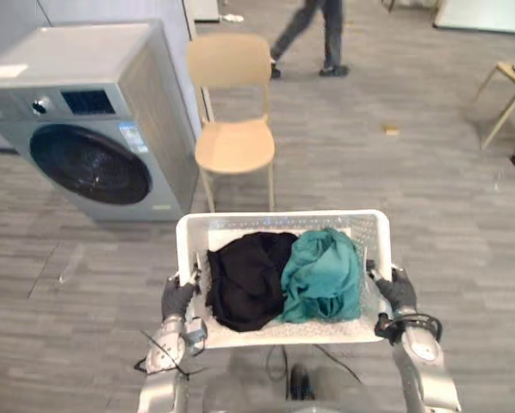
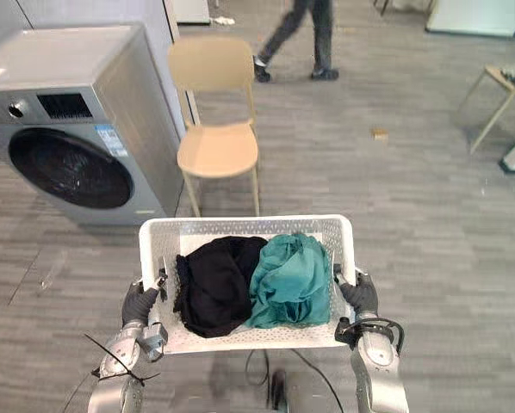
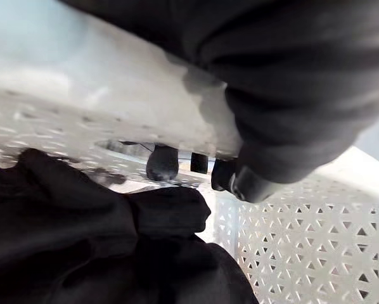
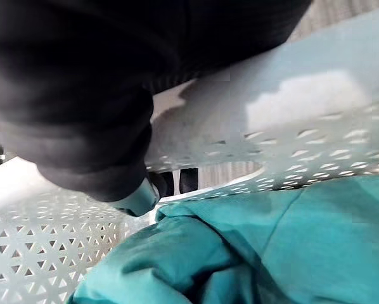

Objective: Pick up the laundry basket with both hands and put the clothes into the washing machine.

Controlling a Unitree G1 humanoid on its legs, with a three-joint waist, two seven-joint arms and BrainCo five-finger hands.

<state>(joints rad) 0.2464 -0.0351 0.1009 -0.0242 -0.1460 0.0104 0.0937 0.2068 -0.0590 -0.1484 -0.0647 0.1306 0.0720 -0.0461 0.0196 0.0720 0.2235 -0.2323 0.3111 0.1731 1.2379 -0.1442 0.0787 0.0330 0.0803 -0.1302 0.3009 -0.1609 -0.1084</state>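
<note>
I hold a white perforated laundry basket (image 1: 275, 220) off the floor in front of me. My left hand (image 1: 178, 297) is shut on its left handle and my right hand (image 1: 398, 291) on its right handle. In each wrist view dark fingertips (image 3: 161, 163) curl through the handle slot under the rim. Inside lie a black garment (image 1: 245, 280) on the left and a teal garment (image 1: 324, 274) on the right. The grey washing machine (image 1: 85, 129) stands ahead to the left, its round dark door (image 1: 89, 163) closed.
A light wooden chair (image 1: 234, 142) stands right beside the machine, straight ahead of the basket. A person (image 1: 313, 34) walks across the far floor. A wooden stool (image 1: 507, 86) stands at the far right. Grey floor lies open between me and the machine.
</note>
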